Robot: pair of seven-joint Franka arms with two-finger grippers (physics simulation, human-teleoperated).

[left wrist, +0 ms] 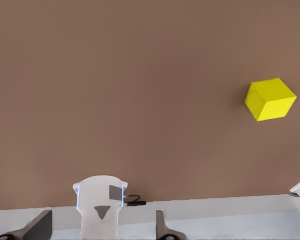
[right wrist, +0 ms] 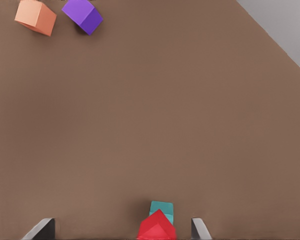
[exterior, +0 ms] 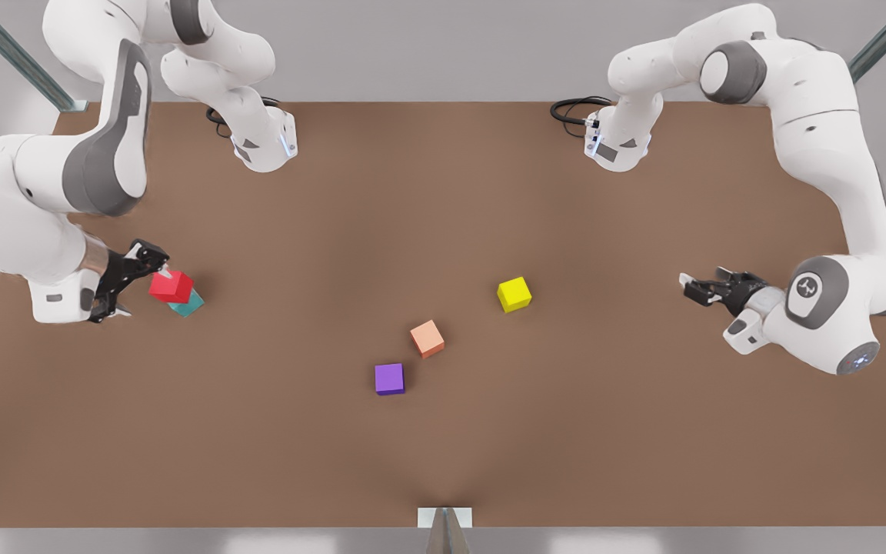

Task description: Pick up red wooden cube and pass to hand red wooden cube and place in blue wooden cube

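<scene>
Brown table (exterior: 443,192): right gripper (exterior: 131,281), spread wide, flanks red wooden cube (exterior: 171,286) atop blue wooden cube (exterior: 188,305).

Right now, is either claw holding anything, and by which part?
Nothing. The open right claw straddles the red wooden cube resting on the blue wooden cube; left claw waits open.

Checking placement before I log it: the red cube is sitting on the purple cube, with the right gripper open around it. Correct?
Not quite: the red wooden cube sits on the teal-coloured blue wooden cube, not the purple cube, which lies apart mid-table in the front view. The right gripper is open around it. The left gripper waits open at the front view's right.
</scene>
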